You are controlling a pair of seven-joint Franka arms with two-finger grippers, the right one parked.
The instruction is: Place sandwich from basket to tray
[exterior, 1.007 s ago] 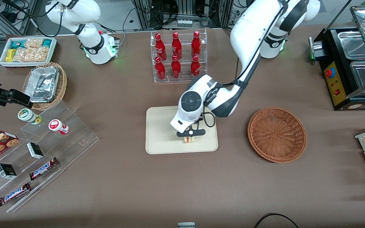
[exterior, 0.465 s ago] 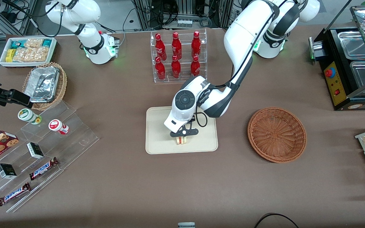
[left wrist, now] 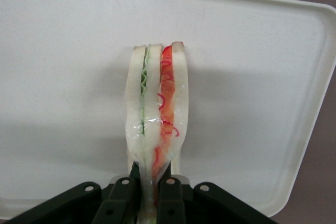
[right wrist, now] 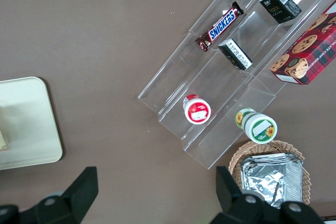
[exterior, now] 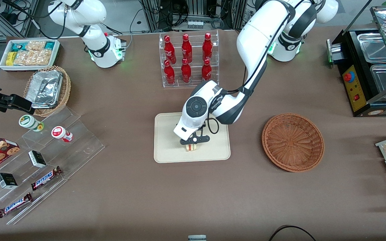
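1. Looking across my front camera, I see the brown table (exterior: 193, 187) filling the frame, with the working arm (exterior: 256, 43) reaching down from the upper right toward the centre.
2. I see the tray (exterior: 166, 134) lying flat at the centre of the frame, nearer the camera than the clear rack of red bottles (exterior: 188, 58) at upper centre.
3. I see the basket (exterior: 293, 142) at centre right, apart from the tray, with nothing showing inside it.
4. At lower left I see the clear stepped display (exterior: 45, 160) carrying snack bars, small boxes and two lidded cups; above it, at upper left, sit a tan basket of foil trays (exterior: 47, 89) and a white bin of snacks (exterior: 30, 53).
5. I see the gripper (exterior: 193, 143) over the tray's middle, in the part nearer the camera. My wrist camera shows its two black fingers (left wrist: 122, 203) closed tight on one end of the sandwich, pinching the bread flat there.
6. I see the sandwich (left wrist: 155, 129) held on edge above the cream tray surface, its green and red filling layers facing the wrist camera and a shadow beside it. Whether its lower edge touches the tray I cannot tell.
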